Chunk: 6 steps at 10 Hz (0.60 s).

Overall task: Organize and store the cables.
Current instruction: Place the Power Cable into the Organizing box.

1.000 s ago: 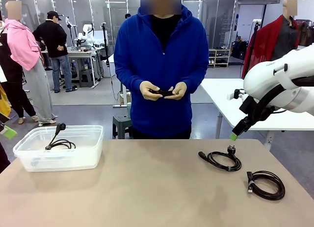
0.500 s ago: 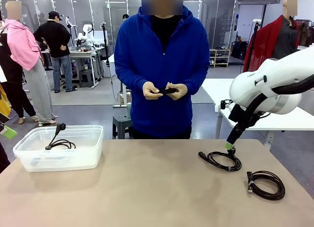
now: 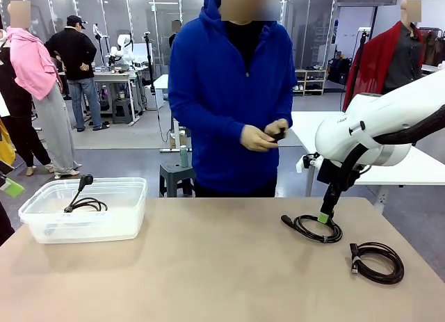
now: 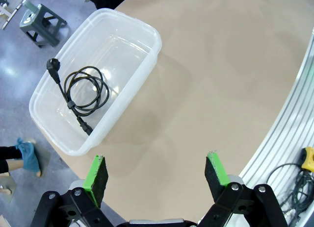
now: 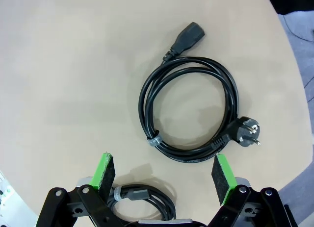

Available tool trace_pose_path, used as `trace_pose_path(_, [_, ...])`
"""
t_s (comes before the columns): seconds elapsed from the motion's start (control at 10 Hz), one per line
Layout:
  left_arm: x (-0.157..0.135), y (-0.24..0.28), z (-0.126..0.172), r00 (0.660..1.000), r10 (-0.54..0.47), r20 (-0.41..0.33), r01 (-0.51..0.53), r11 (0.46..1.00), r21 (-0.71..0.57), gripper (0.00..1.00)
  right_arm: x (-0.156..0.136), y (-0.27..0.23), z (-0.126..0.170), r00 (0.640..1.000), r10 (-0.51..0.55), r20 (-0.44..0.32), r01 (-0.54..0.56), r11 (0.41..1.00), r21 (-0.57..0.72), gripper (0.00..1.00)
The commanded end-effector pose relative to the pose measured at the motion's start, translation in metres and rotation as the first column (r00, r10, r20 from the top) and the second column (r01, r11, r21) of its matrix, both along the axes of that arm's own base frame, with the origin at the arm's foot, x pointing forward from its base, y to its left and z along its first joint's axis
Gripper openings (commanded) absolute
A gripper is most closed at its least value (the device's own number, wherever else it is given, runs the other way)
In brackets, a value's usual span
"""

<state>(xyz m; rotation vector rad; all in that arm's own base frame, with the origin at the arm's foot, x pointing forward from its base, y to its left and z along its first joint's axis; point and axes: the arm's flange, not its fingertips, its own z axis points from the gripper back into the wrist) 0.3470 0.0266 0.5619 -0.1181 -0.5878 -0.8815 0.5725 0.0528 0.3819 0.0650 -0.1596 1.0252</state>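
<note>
Two coiled black cables lie on the tan table at the right: one with a round plug (image 3: 300, 229) (image 5: 153, 138), the other (image 3: 357, 261) (image 5: 142, 195) nearer the front edge. My right gripper (image 3: 323, 216) (image 5: 163, 172) hangs open just above the first coil, its green pads straddling the coil's near rim. A third cable (image 3: 87, 205) (image 4: 83, 89) sits coiled inside the clear plastic bin (image 3: 104, 228) (image 4: 147, 45) at the left. My left gripper (image 4: 157, 175) is open high above the table beside the bin, holding nothing.
A person in a blue hoodie stands at the far edge, both hands (image 3: 268, 136) at chest height around a small black object. The table's middle (image 3: 208, 259) is bare. Its straight edge runs close to the right-hand cables.
My right arm has swung left and come down from above the table's right side to just over the plugged coil. The person has turned and shifted both hands to the right.
</note>
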Motion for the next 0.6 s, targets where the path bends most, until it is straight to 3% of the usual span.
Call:
trace_pose_path(0.0, [-0.001,-0.001,0.001,1.0,0.002,0.002,-0.002,1.0,0.01,1.0,0.007,-0.002,-0.01,0.997,0.075,-0.015,-0.075,0.997,-0.018,1.0])
trace_pose_path(0.5, [-0.001,-0.001,0.001,1.0,0.002,0.002,-0.002,1.0,0.01,1.0,0.006,0.009,-0.039,0.973,0.222,-0.059,-0.227,0.97,-0.086,1.0])
